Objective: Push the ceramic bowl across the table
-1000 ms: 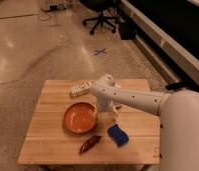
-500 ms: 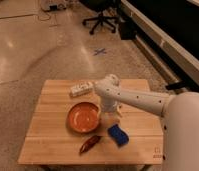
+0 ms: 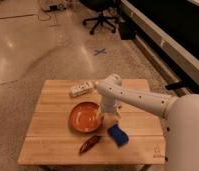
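Note:
The ceramic bowl (image 3: pixel 84 116) is a wide, shallow orange bowl with a glossy inside, sitting near the middle of the light wooden table (image 3: pixel 53 100). My white arm reaches in from the right, and my gripper (image 3: pixel 107 117) points down right beside the bowl's right rim, close to touching it. A dark red chili-like item (image 3: pixel 89 144) lies in front of the bowl. A blue sponge (image 3: pixel 118 135) lies just in front of the gripper.
A white rectangular object (image 3: pixel 81 89) lies on the table behind the bowl. A small dark logo (image 3: pixel 156 154) marks the table's front right corner. An office chair (image 3: pixel 100 19) stands on the floor far behind. A dark counter (image 3: pixel 168 35) runs along the right.
My gripper has stayed close to the bowl's right rim. The other items have not moved.

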{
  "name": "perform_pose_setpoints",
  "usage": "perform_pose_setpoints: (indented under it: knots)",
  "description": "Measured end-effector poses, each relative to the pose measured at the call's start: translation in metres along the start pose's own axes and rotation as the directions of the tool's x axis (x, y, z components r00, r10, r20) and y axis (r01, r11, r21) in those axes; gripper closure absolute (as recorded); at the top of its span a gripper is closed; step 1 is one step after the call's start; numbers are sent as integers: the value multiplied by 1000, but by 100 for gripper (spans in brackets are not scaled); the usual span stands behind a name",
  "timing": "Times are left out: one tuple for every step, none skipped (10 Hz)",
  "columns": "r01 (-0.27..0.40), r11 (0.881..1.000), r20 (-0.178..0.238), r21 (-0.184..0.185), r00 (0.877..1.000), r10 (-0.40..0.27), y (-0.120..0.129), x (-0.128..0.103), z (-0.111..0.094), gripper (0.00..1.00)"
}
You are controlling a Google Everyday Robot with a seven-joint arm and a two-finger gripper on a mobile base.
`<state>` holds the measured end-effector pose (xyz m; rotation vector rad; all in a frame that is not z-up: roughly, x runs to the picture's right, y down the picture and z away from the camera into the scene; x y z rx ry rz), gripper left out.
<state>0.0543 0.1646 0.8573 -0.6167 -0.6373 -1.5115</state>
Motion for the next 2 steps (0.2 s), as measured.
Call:
perform_pose_setpoints:
  knots:
    - [-2, 1000, 0, 0, 1000, 2, 1, 0, 0, 20]
    - [-4, 1000, 0, 0, 1000, 4, 2, 0, 0, 20]
